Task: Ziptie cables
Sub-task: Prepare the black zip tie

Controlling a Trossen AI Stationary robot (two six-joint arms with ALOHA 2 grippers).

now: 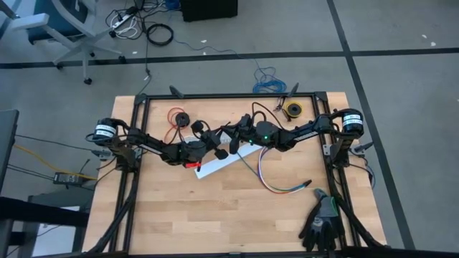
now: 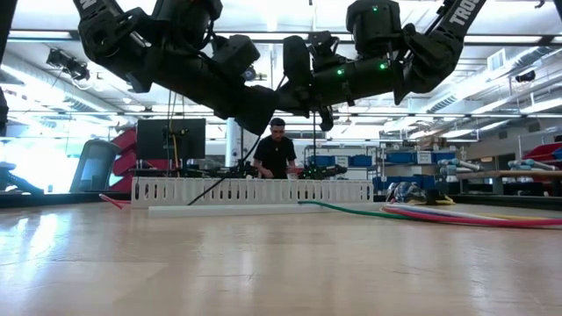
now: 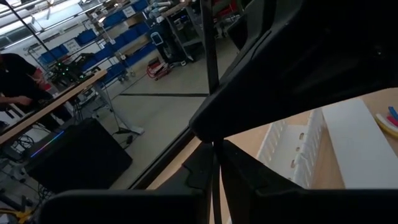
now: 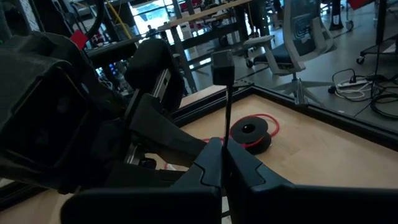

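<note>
High view: the cables lie loose on the table, right of centre, long axis curving from the white channel toward the near right; unbound, so we judge most work remains. Left gripper and right gripper, above the channel, each pinch the ziptie, held upright.

Multicoloured cables curved on table, thin dark ziptie upright
</note>
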